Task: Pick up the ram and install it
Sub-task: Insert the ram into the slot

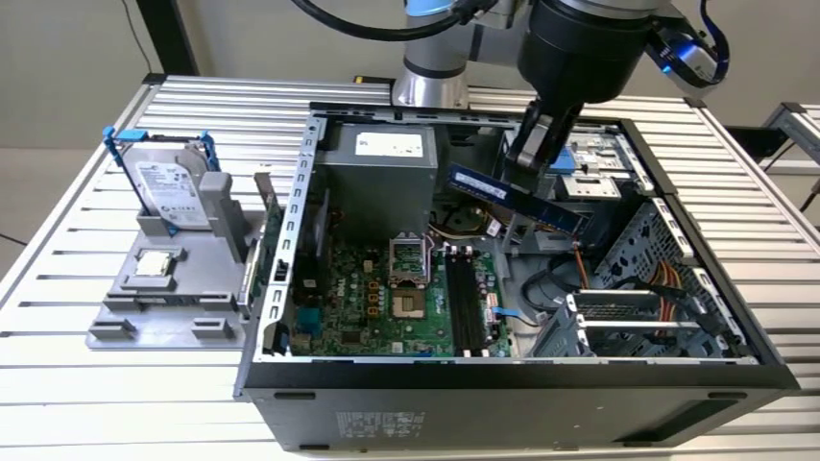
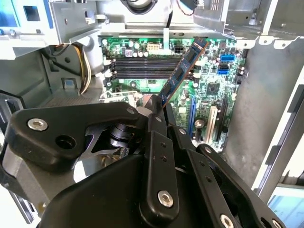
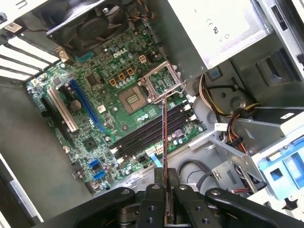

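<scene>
My gripper is shut on the ram, a long bluish-green stick with dark chips. It holds the stick tilted in the air above the open computer case, over the far right part of the motherboard. The ram sticks out from the gripper toward the black memory slots in the second wrist view. In the first wrist view the ram is seen edge-on, rising from the gripper across the slots. The slots lie well below the stick, with nothing in them.
A grey fixture on the exterior view's left carries a silver hard drive in a blue frame and a small square chip. Inside the case are the power supply, the CPU socket, cables and a drive cage.
</scene>
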You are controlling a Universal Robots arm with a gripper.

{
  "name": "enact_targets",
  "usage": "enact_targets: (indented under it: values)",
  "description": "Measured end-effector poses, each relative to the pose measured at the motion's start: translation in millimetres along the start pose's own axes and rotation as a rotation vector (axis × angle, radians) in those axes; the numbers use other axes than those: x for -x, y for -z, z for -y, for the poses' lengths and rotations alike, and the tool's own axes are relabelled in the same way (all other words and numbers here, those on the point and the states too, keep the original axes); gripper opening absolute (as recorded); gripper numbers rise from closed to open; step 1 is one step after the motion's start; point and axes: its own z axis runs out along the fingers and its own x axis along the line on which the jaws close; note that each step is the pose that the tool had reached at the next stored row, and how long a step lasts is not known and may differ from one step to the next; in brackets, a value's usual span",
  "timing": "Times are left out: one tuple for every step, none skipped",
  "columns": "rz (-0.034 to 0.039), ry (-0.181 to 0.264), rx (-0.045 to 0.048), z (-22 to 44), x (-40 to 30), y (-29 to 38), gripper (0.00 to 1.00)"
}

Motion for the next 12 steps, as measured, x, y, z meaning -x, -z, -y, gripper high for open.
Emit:
enact_targets:
  values:
    - [0.0001,-0.008,0.0000,0.0,0.0,0.0,0.00]
    - [0.0002,-0.015,-0.0001,0.0,0.0,0.0,0.00]
    - [0.0003,-0.023,-0.0001,0.0,0.0,0.0,0.00]
    - [0.0005,-0.030,-0.0002,0.0,0.0,0.0,0.00]
    - [0.0006,-0.037,-0.0002,0.0,0.0,0.0,0.00]
    - [0.0007,-0.045,-0.0003,0.0,0.0,0.0,0.00]
    - [0.0008,-0.052,-0.0003,0.0,0.0,0.0,0.00]
    - [0.0009,-0.059,-0.0004,0.0,0.0,0.0,0.00]
    - [0.0010,-0.066,-0.0004,0.0,0.0,0.0,0.00]
    - [0.0011,-0.073,-0.0005,0.0,0.0,0.0,0.00]
    - [0.0012,-0.081,-0.0005,0.0,0.0,0.0,0.00]
    - [0.0013,-0.088,-0.0006,0.0,0.0,0.0,0.00]
